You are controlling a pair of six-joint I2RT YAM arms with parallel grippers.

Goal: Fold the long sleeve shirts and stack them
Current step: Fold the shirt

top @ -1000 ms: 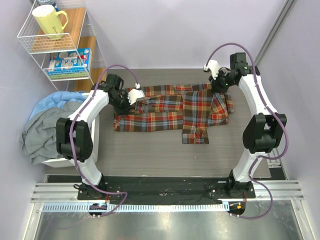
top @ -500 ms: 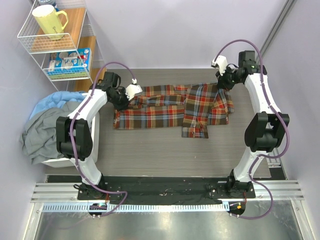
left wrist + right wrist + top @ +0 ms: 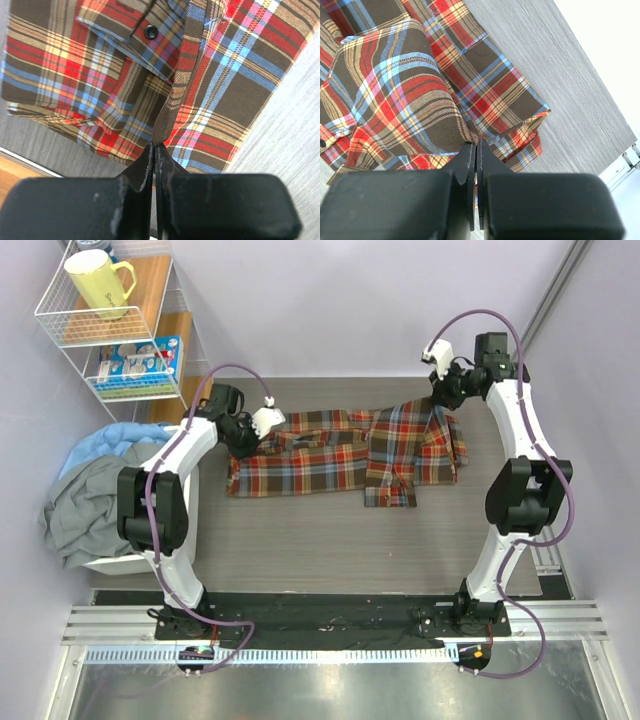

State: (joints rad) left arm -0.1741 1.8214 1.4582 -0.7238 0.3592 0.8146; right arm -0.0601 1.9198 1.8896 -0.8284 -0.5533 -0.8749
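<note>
Shirt (image 3: 320,460) pinched by left pincer (image 3: 154,150), right pincer (image 3: 476,147); gripped cloth edges hidden

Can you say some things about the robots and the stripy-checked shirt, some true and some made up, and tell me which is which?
1. The plaid shirt is on the table. True.
2. The left gripper is wide open. False: it is shut and pinches a fold of the shirt.
3. The yellow mug stands on the table next to the shirt. False: it sits on the top level of the wire shelf, off to the left.
4. The right gripper is shut on the shirt. True.
5. There is grey and blue cloth piled up at the left of the table. True.
</note>
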